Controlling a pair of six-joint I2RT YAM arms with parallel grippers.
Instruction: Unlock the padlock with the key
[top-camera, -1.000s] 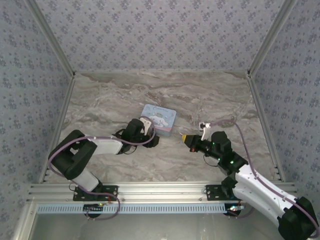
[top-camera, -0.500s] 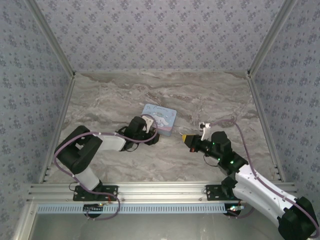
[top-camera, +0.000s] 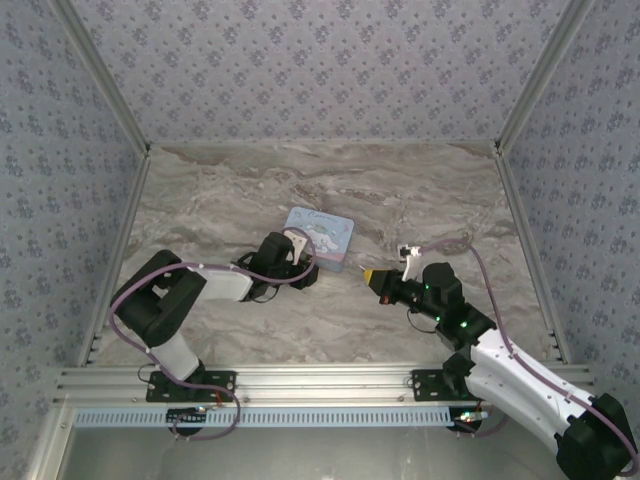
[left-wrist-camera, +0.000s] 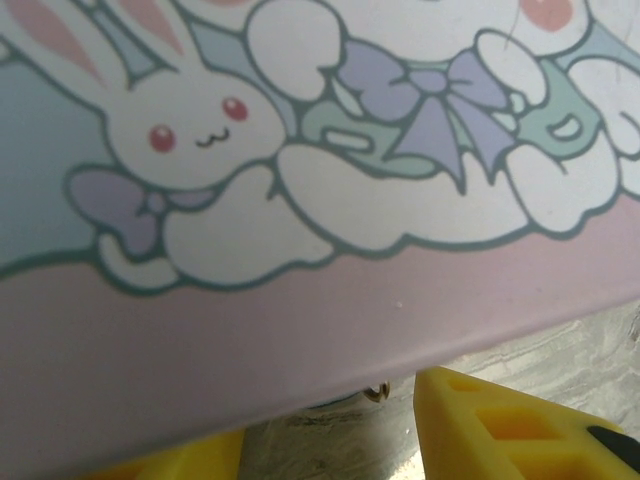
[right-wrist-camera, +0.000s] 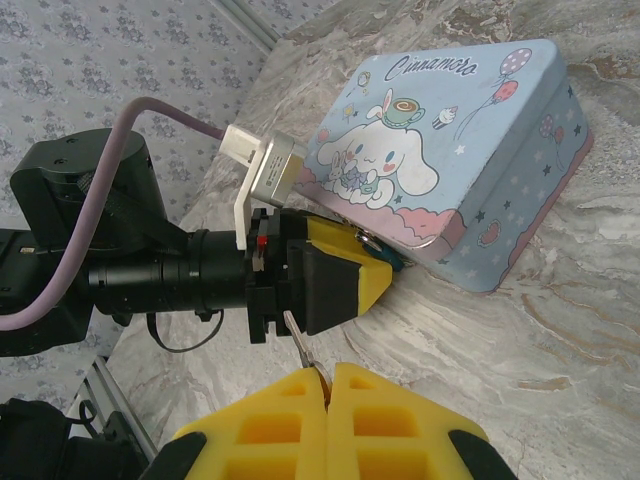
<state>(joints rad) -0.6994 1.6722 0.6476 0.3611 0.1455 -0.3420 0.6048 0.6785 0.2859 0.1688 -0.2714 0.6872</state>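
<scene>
The grey-beige, marble-veined tabletop (top-camera: 420, 190) carries a pale-blue rectangular tin with a white cartoon character on its lid (top-camera: 318, 238). The tin lies flat and lid up near the middle, turned at a slant to the tabletop's edges. A tiny blue-teal padlock with a thin metal shackle (right-wrist-camera: 388, 256) sits tight against the tin's pink lower rim. Whether it rests on the tabletop cannot be told.
</scene>
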